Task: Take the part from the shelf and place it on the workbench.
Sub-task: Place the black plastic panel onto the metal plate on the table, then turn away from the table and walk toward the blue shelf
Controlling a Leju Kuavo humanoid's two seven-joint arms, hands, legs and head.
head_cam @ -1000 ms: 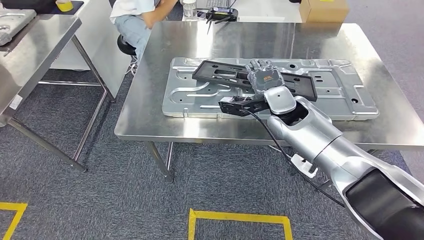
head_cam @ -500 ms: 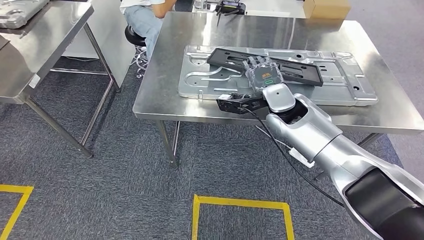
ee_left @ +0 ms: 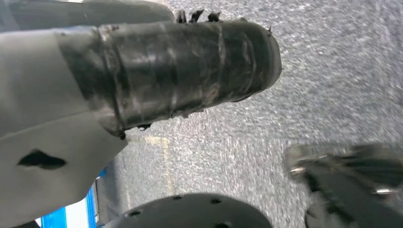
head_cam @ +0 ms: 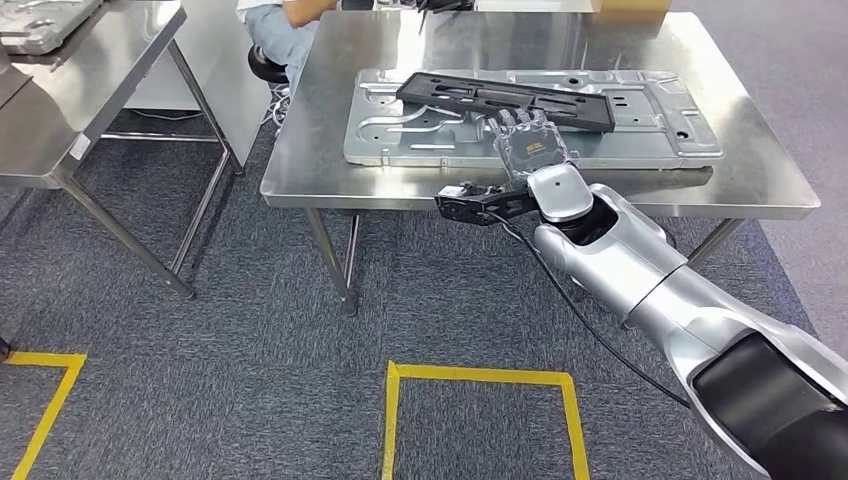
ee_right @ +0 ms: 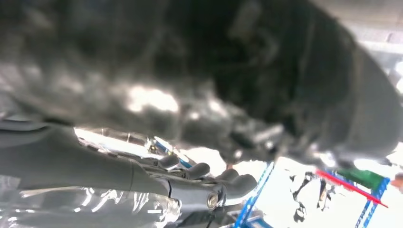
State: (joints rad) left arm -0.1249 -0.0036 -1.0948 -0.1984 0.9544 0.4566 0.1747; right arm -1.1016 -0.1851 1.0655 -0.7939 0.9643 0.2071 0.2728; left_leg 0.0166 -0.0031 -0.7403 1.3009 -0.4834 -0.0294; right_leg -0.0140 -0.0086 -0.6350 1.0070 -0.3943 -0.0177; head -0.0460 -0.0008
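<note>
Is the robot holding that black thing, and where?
Nothing is held. The right hand, fingers spread, sits over the near edge of the metal plate, apart from the black part lying on it.

Blurred dark mass close to cam, grey fingers (ee_right: pixel 190 183) over shiny metal surface (ee_right: pixel 71 209), blue-edged bg.

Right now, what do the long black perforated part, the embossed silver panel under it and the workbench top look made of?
Long black perforated part: probably moulded plastic, matte, no glare; coated metal is possible.
Embossed silver panel: looks like stamped sheet metal, satin grey, with pressed ribs and punched holes.
Workbench top: looks like stainless steel, brushed, showing smeared reflections.
</note>
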